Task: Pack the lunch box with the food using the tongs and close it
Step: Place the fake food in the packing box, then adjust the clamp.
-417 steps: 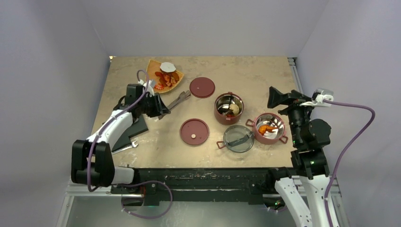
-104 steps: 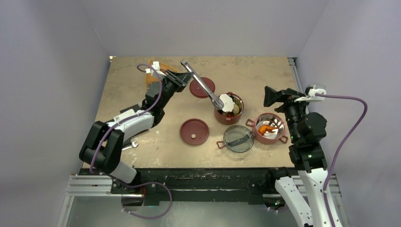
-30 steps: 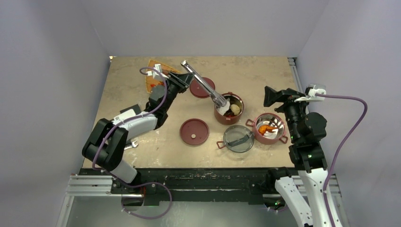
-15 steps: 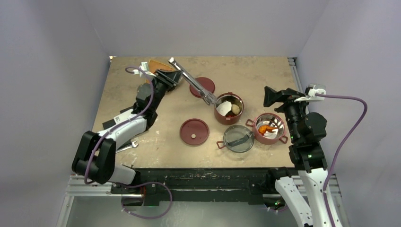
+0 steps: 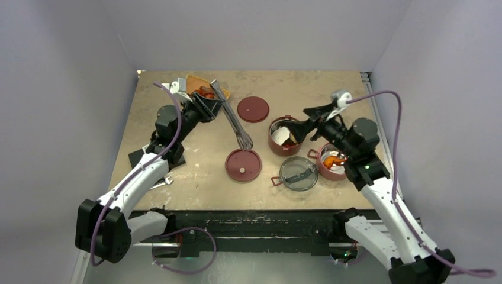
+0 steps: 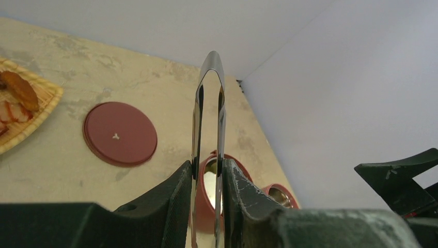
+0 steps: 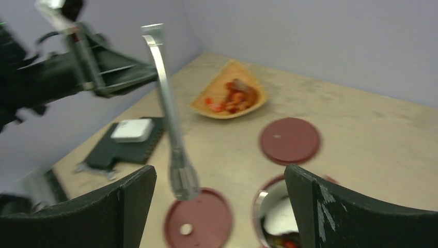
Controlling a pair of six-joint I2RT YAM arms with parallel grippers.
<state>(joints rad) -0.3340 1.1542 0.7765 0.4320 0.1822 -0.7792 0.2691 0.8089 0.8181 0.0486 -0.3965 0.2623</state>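
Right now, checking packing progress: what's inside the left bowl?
A white slice and small red-dark bits lie in the bowl; the right end effector hangs over its right side, hiding the rest.

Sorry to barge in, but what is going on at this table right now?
The left tool grips the tongs, whose empty tips hang above the table near a flat dark-red lid. The right tool, open, reaches over the bowl holding the white slice. The other bowl has orange food, more food lies on the orange tray, and both bowls stand uncovered.
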